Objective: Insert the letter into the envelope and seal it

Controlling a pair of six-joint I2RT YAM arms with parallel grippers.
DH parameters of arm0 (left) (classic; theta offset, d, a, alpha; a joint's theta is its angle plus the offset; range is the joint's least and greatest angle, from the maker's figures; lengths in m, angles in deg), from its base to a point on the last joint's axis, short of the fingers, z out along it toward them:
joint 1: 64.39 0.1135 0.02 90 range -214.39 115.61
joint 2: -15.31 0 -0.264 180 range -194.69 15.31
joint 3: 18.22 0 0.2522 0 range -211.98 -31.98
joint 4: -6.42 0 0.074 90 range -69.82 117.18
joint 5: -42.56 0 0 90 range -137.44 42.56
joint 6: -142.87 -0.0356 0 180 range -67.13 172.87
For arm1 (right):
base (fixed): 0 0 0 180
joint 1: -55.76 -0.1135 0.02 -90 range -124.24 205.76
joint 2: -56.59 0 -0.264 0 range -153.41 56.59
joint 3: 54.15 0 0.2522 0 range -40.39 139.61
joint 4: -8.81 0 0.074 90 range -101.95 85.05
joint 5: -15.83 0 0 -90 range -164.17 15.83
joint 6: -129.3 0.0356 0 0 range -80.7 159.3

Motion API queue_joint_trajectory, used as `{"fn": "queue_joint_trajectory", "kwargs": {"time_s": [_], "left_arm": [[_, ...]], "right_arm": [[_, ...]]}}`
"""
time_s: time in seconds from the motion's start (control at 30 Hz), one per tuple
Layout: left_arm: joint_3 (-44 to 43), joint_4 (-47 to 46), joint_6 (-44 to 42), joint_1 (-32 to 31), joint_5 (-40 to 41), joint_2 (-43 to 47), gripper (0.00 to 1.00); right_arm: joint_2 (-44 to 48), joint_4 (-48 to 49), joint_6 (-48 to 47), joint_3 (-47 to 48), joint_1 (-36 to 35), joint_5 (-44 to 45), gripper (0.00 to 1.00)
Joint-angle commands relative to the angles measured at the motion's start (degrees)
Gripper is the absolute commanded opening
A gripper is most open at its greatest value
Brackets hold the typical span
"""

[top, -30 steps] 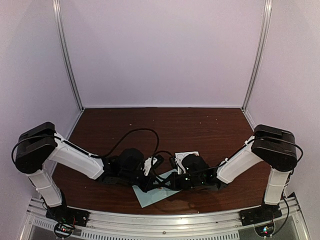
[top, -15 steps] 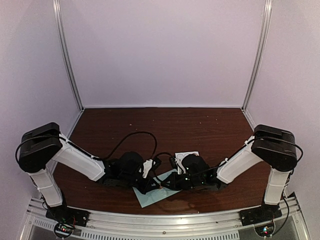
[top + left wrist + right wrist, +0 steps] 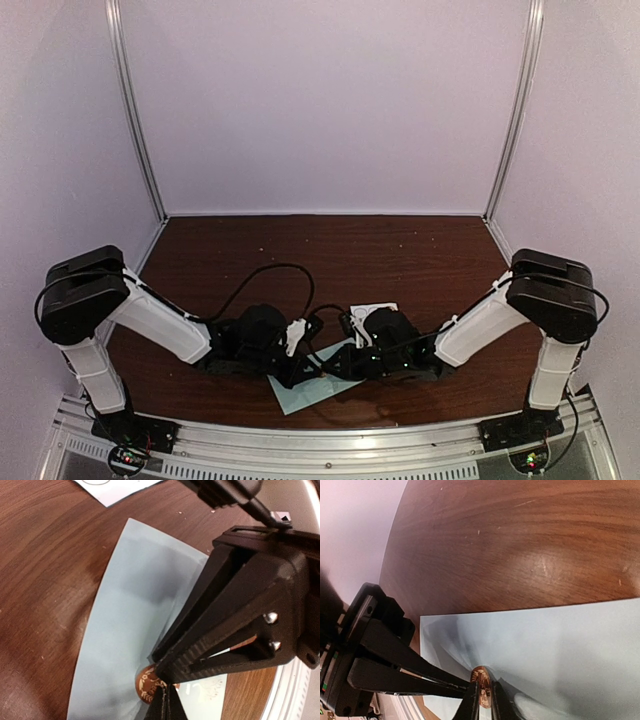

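One bench is carrying everything. Two arms are reaching over it, the left arm and the right arm. Each is ending in one pair of fingers, so two pairs are meeting, four in all: the left fingers and the right fingers. One envelope is lying under them. One round copper-coloured sticker is sitting where the fingertips are converging. One white sheet is lying just beyond the envelope, with only one printed ring showing in the left wrist view. Black cables are looping around the wrists, too tangled for counting. Two metal posts are standing at the bench's far corners.
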Motion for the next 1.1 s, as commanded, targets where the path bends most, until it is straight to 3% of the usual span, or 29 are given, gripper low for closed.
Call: {"fn": "queue_joint_trajectory", "kwargs": {"time_s": [0.0, 0.17, 0.27, 0.53, 1.07], "left_arm": [[1.9, 1.7, 0.2, 0.4, 0.1, -1.4, 0.00], [2.2, 2.1, 0.2, 0.4, -0.1, -1.3, 0.00], [2.2, 2.1, 0.3, 0.3, -0.3, -1.2, 0.00], [2.1, 2.1, 0.2, 0.4, -0.3, -1.2, 0.00], [1.9, 2.3, 0.1, 0.4, -0.4, -1.3, 0.00]], "right_arm": [[3.7, -5.7, -2.1, 0.4, 0.4, 3.0, 0.15], [6.5, -7.8, -3.0, 0.8, 0.4, 4.2, 0.25], [7.3, -8.1, -3.4, 0.9, 0.4, 4.4, 0.25], [6.0, -6.8, -4.0, 2.3, 0.2, 2.0, 0.00], [1.4, -4.7, -1.3, 2.0, 0.2, -1.0, 0.00]]}}
